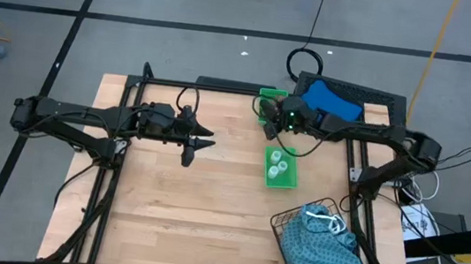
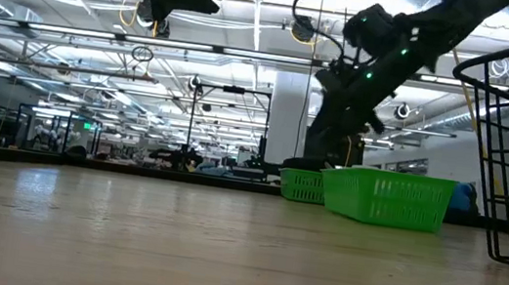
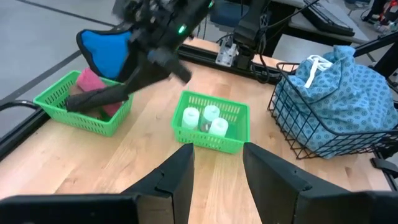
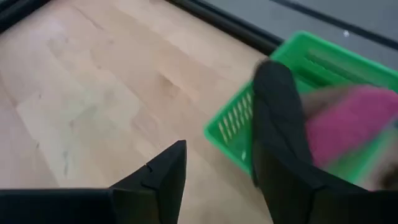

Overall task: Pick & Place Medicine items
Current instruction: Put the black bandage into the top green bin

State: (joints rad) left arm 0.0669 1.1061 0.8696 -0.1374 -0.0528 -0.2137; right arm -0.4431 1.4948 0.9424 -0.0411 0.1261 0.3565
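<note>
Two green baskets point(image 2: 387, 198) beneath arm point(image 2: 385, 51)

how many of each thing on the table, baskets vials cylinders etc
green baskets: 2
white vials: 3, all in the nearer green basket
pink, black and brown cylinders: 3, at the far green basket
wire basket: 1
teal cloth: 1, in the wire basket
total: at least 10
other cylinders may sit in the far basket, hidden by the right arm

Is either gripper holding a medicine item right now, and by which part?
Left gripper is open and empty. Right gripper is over the far green tray; whether it grips anything cannot be told.
</note>
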